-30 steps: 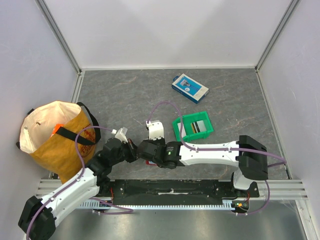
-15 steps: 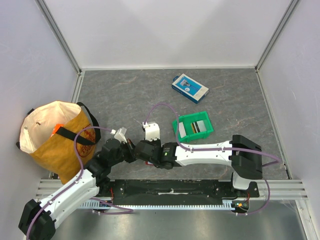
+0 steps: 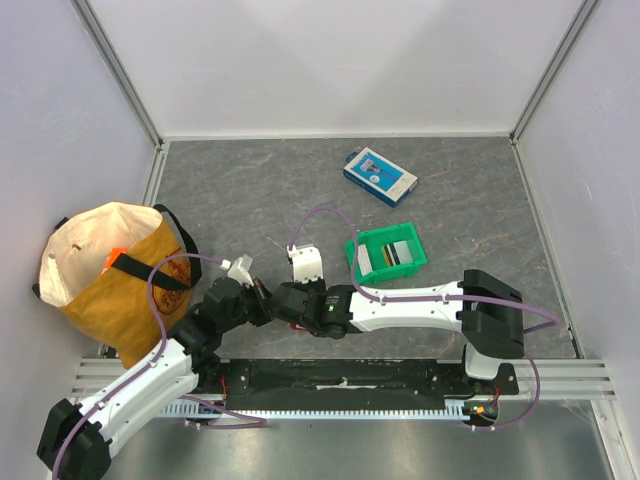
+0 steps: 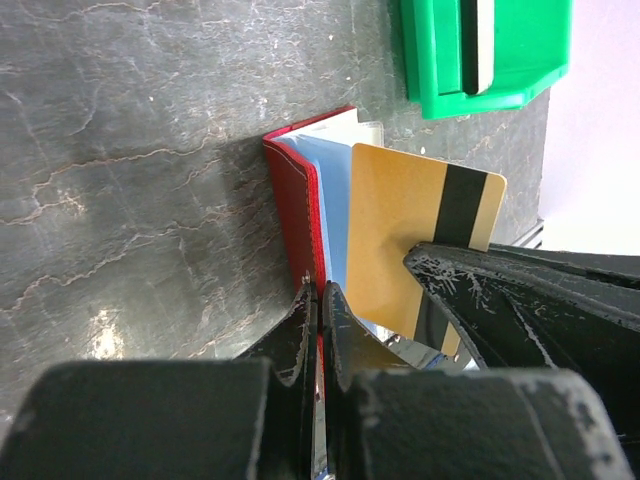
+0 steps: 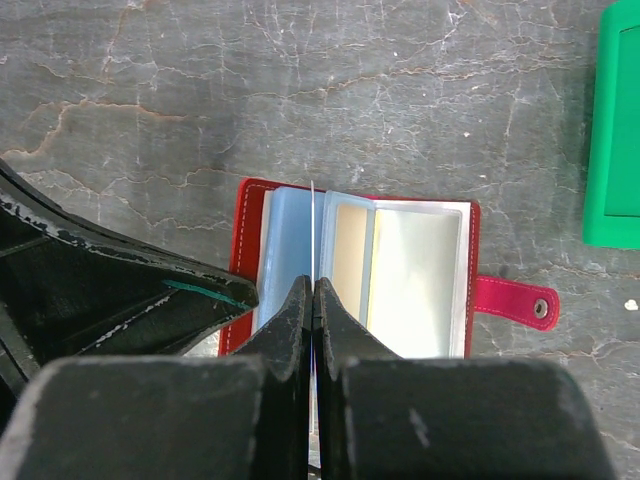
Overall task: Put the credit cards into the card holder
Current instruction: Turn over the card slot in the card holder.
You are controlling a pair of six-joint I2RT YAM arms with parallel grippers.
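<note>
The red card holder (image 5: 471,285) lay open on the grey table (image 3: 250,190). It was near the green bin (image 4: 425,60), on the bin's left, closer to the arms. The left claw (image 4: 320,300) was pinched tight on the holder's red cover. The right claw (image 5: 313,290) was pinched tight on a gold card (image 4: 400,240) with a black stripe. The card stood on its edge over the holder's clear pockets. More cards (image 3: 392,255) sat inside the green bin.

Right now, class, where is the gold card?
In the left wrist view, the gold card stands upright at the open red card holder, pinched by the right gripper, green bin beyond.
</note>
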